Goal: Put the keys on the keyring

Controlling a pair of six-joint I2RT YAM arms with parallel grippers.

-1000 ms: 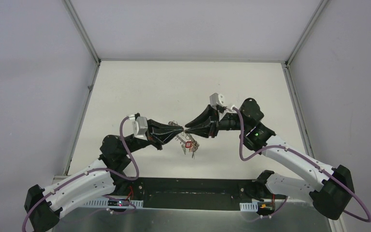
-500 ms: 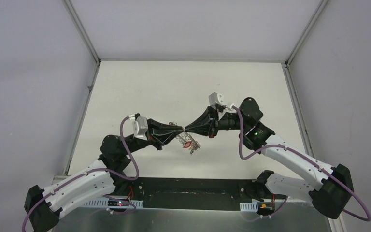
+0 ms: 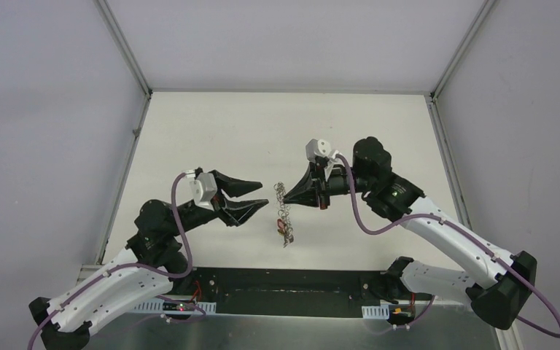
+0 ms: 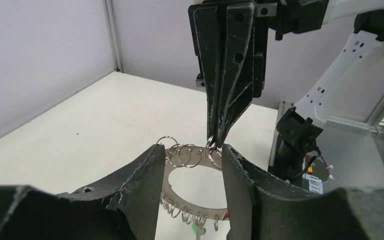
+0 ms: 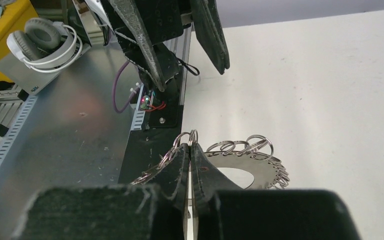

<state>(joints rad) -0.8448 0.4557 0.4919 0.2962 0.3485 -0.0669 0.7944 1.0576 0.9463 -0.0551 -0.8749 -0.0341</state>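
Table (image 3: 211,131) sat well below the work; nothing of the task touched it. Everything was up in the air between my two claws.

Right claw (image 3: 286,197) was clenched on the keyring (image 3: 284,211) at its top edge, so the plate hung free under it, with the loop-lined rim turned toward the other arm. I reckon that was the point of the hold: one arm as a fixture, the other doing the fiddly part.

Left claw (image 4: 192,150) stood released, fingers apart, tips close beside the ring but not touching it (the top view showed a clear gap). Its wrist view looked straight through the spread fingers at the ring's wide hole and the loops (image 4: 180,150) along the upper rim, so the next loop was lined up for it.

Hard to read:
- The right wrist view showed a loop (image 5: 192,136) sticking up past the shut fingertips. I couldn't tell whether the pinch was on that loop alone or on the plate (image 5: 260,172) too.
- Green-tagged key (image 4: 196,229) hung at the ring's bottom edge and was cut off by the frame. It was probably on a loop already, but the join wasn't visible.
- Black-tagged key: not found in any view.
- From above, the cluster dangling under the ring was too small to sort.
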